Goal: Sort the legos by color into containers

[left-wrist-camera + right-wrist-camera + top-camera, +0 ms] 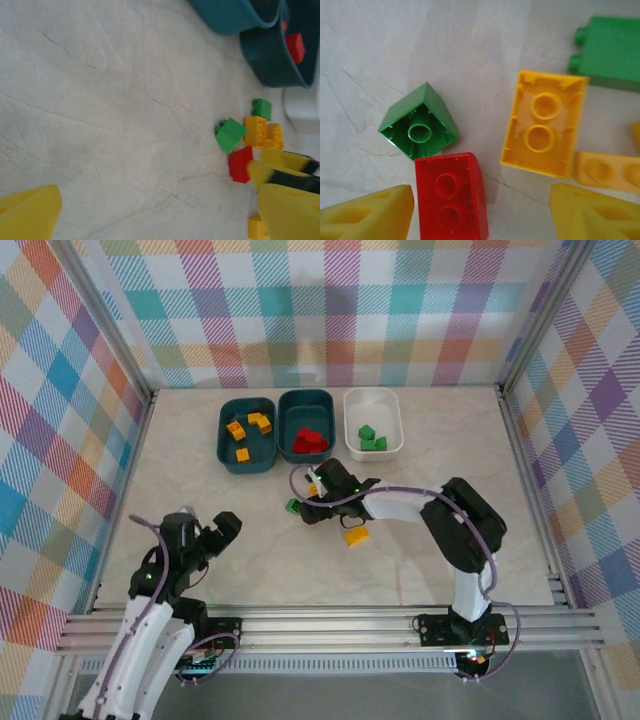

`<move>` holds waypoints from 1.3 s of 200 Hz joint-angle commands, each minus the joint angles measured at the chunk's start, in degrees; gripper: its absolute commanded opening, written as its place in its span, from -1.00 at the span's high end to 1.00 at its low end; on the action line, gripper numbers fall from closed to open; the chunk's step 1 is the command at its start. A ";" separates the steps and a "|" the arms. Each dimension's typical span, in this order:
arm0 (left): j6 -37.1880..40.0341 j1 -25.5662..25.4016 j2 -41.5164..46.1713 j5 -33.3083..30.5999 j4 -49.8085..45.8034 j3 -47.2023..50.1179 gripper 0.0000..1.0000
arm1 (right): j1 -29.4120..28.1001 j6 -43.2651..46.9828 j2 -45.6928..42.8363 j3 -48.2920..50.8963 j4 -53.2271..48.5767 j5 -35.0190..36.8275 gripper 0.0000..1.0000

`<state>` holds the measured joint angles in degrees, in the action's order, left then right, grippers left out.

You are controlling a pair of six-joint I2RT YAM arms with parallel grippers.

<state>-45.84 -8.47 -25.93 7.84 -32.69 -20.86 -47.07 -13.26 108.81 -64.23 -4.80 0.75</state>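
The sorting is partly done. In the top view, across the upper centre, the left teal bin (226,445) holds yellow, the middle teal bin (284,418) red and the white bin (350,410) green. Loose legos (292,506) lie mid-table under the right gripper (318,492), whose fingers are spread wide and hold nothing.

In its wrist view a red brick (451,195) lies at lower centre between the fingers. A green brick (420,122) sits just beside its corner and a yellow brick (545,130) to the right.

I'd judge red the likely pick: centre over it, descend, close without snagging green, then carry it to the middle bin. The left gripper (215,537) hangs at lower left, fingers apart and empty.
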 commanded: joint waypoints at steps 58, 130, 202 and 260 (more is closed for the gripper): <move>-5.05 0.03 1.31 4.43 0.23 3.91 -1.00 | -3.77 1.39 4.69 -4.88 -7.23 5.58 0.20; -4.20 -0.06 -0.64 8.18 4.86 4.81 -0.98 | -4.36 2.83 -7.69 -4.16 -6.73 10.03 0.36; 0.37 -9.09 -15.17 5.48 5.80 0.25 -0.90 | 8.18 1.72 12.84 -35.32 -13.45 8.08 0.32; 0.57 -17.75 -24.01 0.63 7.97 -4.47 -0.94 | 12.06 1.65 22.58 -51.57 -21.05 5.17 -0.06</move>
<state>-46.65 -23.79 -46.68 11.35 -26.48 -22.31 -34.92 -11.77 131.39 -112.01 -21.85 8.43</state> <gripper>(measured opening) 0.964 0.436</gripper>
